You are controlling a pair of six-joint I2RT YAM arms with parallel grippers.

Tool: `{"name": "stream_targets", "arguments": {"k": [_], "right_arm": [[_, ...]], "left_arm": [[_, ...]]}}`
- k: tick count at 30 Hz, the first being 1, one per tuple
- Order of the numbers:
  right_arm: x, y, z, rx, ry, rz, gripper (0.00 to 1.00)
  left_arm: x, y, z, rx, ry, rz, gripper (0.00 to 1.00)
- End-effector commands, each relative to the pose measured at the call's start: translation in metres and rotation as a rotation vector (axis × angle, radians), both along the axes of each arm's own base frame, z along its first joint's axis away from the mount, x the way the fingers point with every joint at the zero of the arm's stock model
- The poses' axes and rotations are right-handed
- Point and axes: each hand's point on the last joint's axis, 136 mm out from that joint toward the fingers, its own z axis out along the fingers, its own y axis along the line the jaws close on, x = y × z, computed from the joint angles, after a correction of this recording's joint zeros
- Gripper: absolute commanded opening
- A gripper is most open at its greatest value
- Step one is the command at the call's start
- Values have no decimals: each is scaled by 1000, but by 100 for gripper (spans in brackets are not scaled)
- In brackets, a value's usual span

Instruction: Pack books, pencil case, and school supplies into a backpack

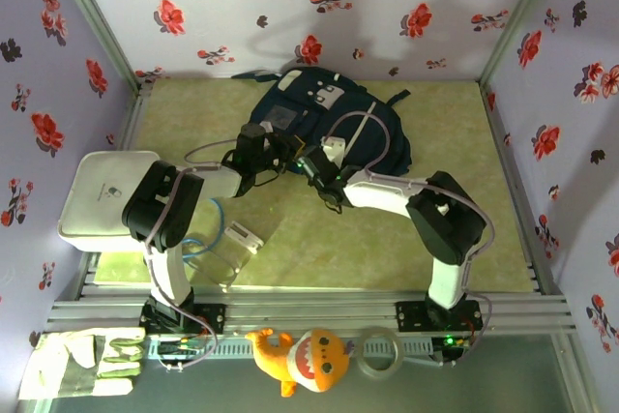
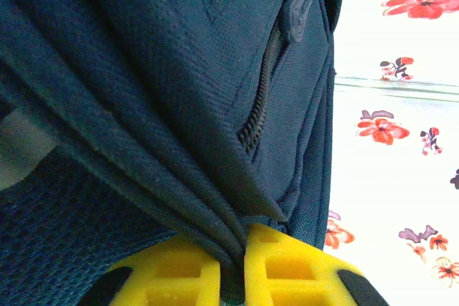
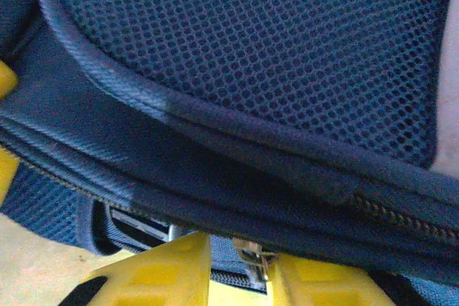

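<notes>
The navy backpack (image 1: pixel 324 118) lies at the back middle of the table. Both arms reach in to its near edge. My left gripper (image 2: pixel 233 263) is shut on a bunched fold of the backpack's fabric (image 2: pixel 179 127), beside an open zip (image 2: pixel 262 98). My right gripper (image 3: pixel 242 266) stands slightly open against the padded mesh side (image 3: pixel 272 48). A small metal zip pull (image 3: pixel 256 252) sits in the gap, against the right finger (image 3: pixel 323 284). In the top view the left gripper (image 1: pixel 279 154) and right gripper (image 1: pixel 315 167) are close together. The books are out of view.
A white flat tray (image 1: pixel 97 195) sits at the left edge. A clear plastic pouch with a white block (image 1: pixel 237 237) lies by the left arm. On the front rail are a glove (image 1: pixel 77 365), an orange plush toy (image 1: pixel 300 360) and a tape roll (image 1: pixel 379 353).
</notes>
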Motion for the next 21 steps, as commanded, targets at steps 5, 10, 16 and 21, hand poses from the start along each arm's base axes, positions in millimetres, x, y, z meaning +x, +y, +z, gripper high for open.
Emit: {"name": "stream_targets", "arguments": {"k": [5,10,16,21], "right_arm": [[8,-9,24,31,-106,-63,25],[15,-6,22,13,-101,-62,27],[20,-4,10,3,-74,-79,24],[23,-13,8,-24,-54,-121,12]], "left_arm": [[-1,-12,23,-48,-61,-41,0],[-2,-12,24,-50,-63,-43,0],[-4,-12,26,-51,-66,-45,0],[-4,-11,25,-51,-64,-44,0]]}}
